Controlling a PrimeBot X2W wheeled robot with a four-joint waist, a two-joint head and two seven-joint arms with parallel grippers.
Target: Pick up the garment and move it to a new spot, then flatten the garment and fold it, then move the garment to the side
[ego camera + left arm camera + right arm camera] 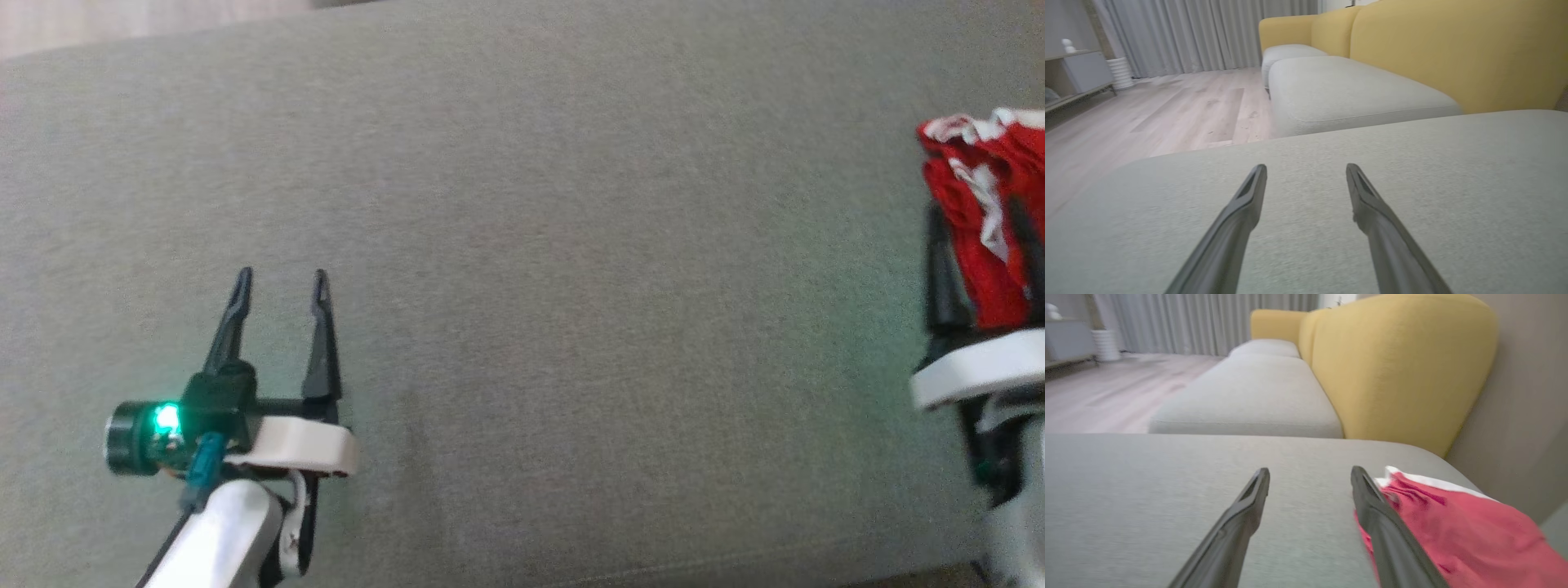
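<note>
Right hand [1310,470] gapes wide, gripping nothing, red garment [1453,531] bunched against one finger, apparently parked aside; left hand [282,275] wide, idle.

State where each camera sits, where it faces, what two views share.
Head view: on the head, facing down at the grey cushion; left pincer lower left, right pincer by the garment, right edge.
Left wrist view: on the left wrist, along its open fingers, across the cushion toward the sofa back.
Right wrist view: likewise; garment beside its own fingers.
Wrist views share sofa back, curtains.
</note>
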